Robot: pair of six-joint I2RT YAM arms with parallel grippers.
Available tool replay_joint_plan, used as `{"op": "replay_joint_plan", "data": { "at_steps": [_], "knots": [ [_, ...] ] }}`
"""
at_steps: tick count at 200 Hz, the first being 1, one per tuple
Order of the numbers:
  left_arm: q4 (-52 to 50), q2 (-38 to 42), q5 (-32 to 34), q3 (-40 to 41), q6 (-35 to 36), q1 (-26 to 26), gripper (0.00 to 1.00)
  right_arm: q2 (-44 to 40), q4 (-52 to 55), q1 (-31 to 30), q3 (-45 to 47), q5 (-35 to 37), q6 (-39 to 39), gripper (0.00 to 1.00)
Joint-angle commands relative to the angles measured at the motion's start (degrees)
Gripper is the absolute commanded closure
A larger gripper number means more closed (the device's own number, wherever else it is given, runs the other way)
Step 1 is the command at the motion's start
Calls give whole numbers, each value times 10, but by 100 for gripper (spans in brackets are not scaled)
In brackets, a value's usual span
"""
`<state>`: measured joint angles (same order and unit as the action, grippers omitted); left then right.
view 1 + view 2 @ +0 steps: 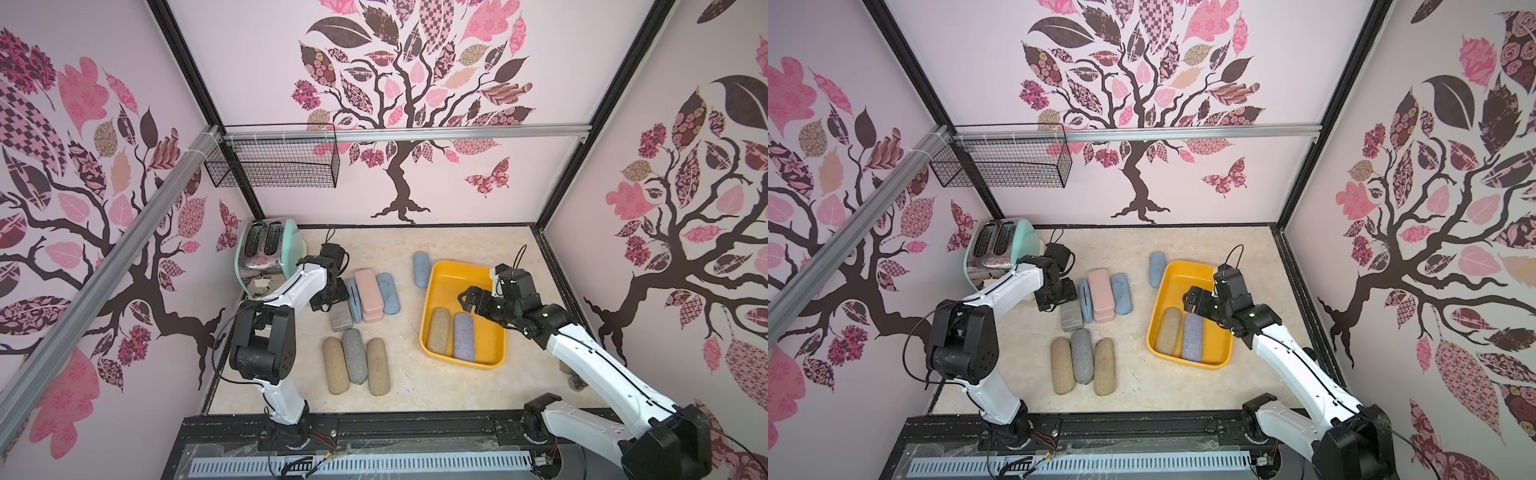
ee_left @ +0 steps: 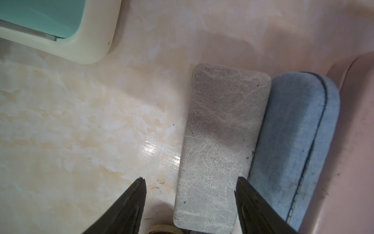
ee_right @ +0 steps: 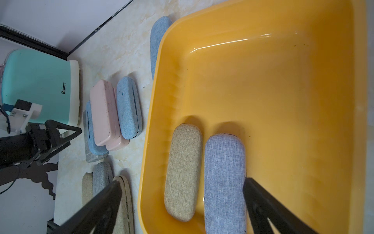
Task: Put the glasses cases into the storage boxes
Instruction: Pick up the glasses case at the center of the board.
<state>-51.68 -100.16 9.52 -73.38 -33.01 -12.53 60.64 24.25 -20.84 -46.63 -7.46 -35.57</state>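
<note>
In both top views, two grippers work over a pale marble table. The left gripper points down over a flat grey case. On its side facing the right gripper lie a blue case, two stacked pink cases and a second blue case. A mint toaster stands on its other side. The right gripper, jaws spread and empty, hangs over a yellow tub. Just below it, a tan case and a lavender case lie side by side inside the tub.

In the left wrist view, the left gripper's two dark fingers stand apart, holding nothing. The grey case lies partly between them. One fingertip is over bare table, clear of the case. The other is at the seam where the grey case meets the blue case; whether it touches either is unclear.

In the right wrist view, the right gripper's fingers are wide apart, gripping nothing. The tan case lies beneath the gap between them. The lavender case is next to it, its edge beside one fingertip — both rest on the tub's floor.
</note>
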Motion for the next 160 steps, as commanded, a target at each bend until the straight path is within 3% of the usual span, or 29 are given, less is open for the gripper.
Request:
{"op": "replay_joint_plan", "data": {
  "at_steps": [1,70,132,160],
  "knots": [
    [16,-13,-14,17,-2,-4,26,-11,-7,2,0,-10,-6,3],
    [35,-74,-25,-2,-17,-9,15,-27,-3,2,8,-7,-3,3],
    [37,-107,-23,-23,-20,-8,14,-32,1,2,10,-6,0,3],
    [43,-102,-27,-11,-22,-5,21,-37,3,2,10,-2,5,4]
  ]
}}
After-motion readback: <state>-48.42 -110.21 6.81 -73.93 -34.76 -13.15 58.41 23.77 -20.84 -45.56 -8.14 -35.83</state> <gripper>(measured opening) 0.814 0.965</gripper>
